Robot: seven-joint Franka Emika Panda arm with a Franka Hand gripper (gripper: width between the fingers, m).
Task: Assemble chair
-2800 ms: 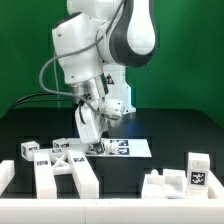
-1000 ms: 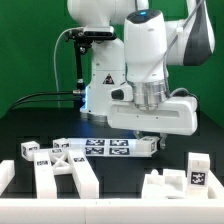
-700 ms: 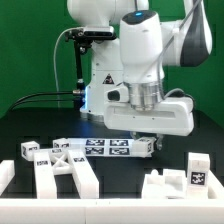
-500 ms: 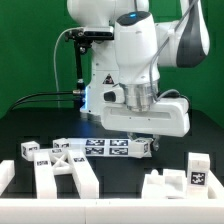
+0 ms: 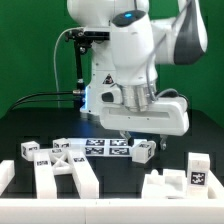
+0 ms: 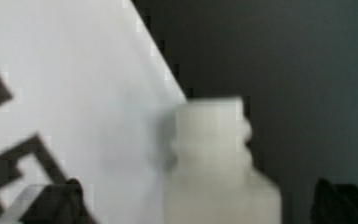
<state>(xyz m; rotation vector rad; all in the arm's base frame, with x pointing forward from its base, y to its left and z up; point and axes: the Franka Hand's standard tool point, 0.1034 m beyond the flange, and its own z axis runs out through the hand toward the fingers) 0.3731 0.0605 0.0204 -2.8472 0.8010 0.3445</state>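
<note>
Gripper [image 6: 199, 202] released: fingers [image 6: 51, 203] stand wide, clear gap either side of the small tagged chair block [image 5: 143, 150], which rests on the black tabletop [image 5: 175, 135] at the 3 o'clock end of the marker board [image 5: 104, 147], exterior view. X-braced chair frame [image 5: 65, 172] lies off at the block's 8 o'clock; bare tabletop at its 3 o'clock, short of the upright tagged piece [image 5: 197, 168].

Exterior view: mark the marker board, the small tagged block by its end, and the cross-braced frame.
marker board [image 5: 103, 148], exterior view, flat top.
small tagged block [image 5: 143, 151], exterior view, tagged front face.
cross-braced frame [image 5: 62, 168], exterior view, crossing of its braces.
</note>
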